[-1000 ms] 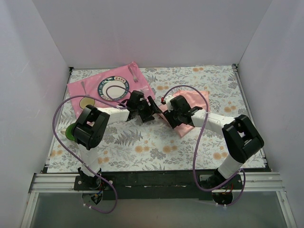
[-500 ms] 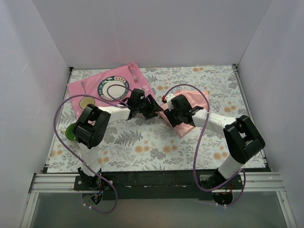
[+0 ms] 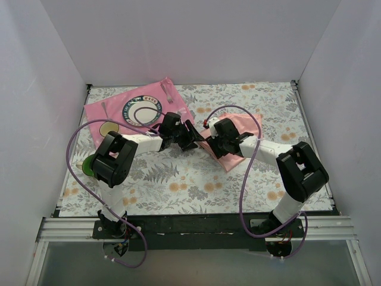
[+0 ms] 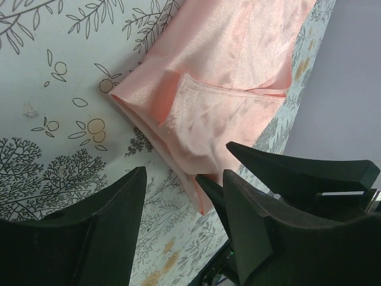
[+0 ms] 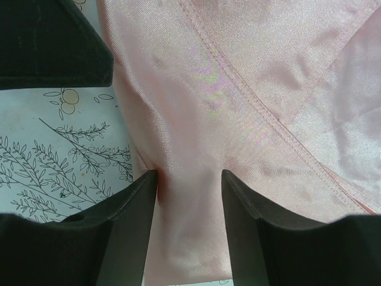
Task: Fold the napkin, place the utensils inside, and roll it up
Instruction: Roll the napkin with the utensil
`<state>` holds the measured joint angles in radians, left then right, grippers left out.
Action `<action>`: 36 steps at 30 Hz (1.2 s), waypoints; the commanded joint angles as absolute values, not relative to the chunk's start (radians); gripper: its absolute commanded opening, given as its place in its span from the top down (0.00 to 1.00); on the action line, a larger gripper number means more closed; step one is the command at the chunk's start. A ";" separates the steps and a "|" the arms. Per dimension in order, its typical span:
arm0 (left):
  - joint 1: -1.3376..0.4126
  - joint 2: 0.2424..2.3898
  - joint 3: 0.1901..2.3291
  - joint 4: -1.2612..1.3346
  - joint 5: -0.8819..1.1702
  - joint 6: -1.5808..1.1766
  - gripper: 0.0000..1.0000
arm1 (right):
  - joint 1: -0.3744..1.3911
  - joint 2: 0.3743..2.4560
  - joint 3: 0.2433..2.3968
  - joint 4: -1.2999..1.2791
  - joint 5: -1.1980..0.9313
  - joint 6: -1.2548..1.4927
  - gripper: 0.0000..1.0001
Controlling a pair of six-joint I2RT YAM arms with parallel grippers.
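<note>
l fingers (image 4: 101,238) + r fingers (image 5: 119,238) are hanging open over the napkin (image 4: 226,53) edge, mid frame in top view, prob getting ready to pinch n fold it.

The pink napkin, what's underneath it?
Only the leafy tablecloth shows around the napkin. It is folded over itself, and anything beneath it is hidden.

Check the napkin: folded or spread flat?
Folded. The napkin has a flap doubled over itself in the left wrist view; a stitched hem runs diagonally over another layer in the right wrist view.
</note>
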<state>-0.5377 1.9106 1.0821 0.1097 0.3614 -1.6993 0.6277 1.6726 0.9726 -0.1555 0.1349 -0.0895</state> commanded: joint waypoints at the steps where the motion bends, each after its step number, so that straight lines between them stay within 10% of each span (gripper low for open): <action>1: -0.531 1.893 1.127 0.127 0.396 -1.710 0.48 | 0.623 1.606 1.000 -0.155 0.141 -0.089 0.43; 6: -0.532 1.884 1.134 0.121 0.382 -1.704 0.49 | 0.626 1.542 0.982 -0.180 0.040 -0.110 0.38; 14: -0.525 1.815 1.121 0.006 0.287 -1.695 0.42 | 0.708 1.542 0.930 -0.118 0.136 -0.098 0.01; 22: -0.463 1.756 1.062 0.009 0.339 -1.733 0.43 | 0.840 1.640 0.916 -0.040 0.489 -0.117 0.14; 26: -0.442 1.727 1.020 0.040 0.362 -1.744 0.43 | 0.857 1.687 0.914 -0.009 0.549 -0.117 0.37; 36: -0.422 1.694 0.959 0.064 0.364 -1.758 0.43 | 0.914 1.810 0.957 0.109 0.719 -0.215 0.34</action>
<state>-0.4339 1.7721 0.9855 0.0380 0.3500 -1.7473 0.8997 1.7542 0.9207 0.0303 0.6067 -0.1635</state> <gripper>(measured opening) 0.567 0.667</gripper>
